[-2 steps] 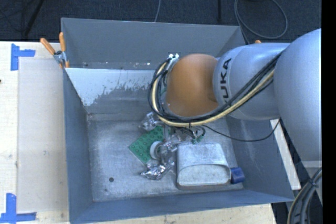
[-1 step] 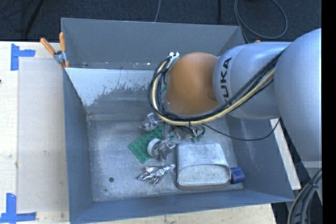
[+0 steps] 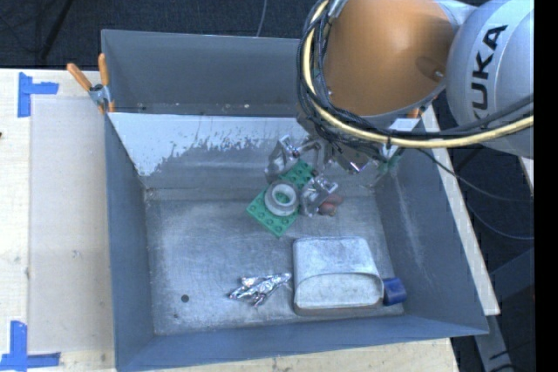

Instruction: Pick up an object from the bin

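Where gripper (image 3: 316,170) hangs, at upper right edge of green studded plate (image 3: 272,220), we see plate lying flat on bin (image 3: 174,91) floor, pale grey tape ring (image 3: 282,199) on top. Reddish-brown lump (image 3: 330,205) just right of plate, kind unclear. Grey rectangular tin (image 3: 336,274) just below plate; crumpled foil (image 3: 259,289) below-left. We read "KUKA" on arm (image 3: 493,74). Orange cover (image 3: 384,48) hides claw's upper part; wide or narrow, we cannot tell.
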Robot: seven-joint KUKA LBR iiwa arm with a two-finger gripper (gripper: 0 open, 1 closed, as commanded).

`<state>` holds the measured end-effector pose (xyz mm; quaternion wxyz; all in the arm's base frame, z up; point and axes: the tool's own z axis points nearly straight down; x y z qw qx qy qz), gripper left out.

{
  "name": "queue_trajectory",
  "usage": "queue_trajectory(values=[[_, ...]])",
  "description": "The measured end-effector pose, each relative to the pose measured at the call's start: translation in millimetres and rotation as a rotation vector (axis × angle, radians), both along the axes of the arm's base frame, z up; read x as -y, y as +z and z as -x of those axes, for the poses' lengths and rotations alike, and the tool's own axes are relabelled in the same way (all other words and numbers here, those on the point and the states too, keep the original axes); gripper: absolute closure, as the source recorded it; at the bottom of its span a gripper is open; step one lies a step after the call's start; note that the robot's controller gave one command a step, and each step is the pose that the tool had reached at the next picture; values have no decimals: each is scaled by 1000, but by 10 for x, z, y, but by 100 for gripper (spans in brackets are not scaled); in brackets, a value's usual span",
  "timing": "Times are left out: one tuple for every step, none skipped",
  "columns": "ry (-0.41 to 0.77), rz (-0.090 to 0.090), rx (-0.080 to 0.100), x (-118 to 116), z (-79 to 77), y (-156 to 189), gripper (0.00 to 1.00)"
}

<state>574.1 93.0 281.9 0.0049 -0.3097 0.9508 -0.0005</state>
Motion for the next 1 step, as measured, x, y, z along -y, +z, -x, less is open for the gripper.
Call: queue_trajectory(values=[[97,1,-8,-180,280,189,100]])
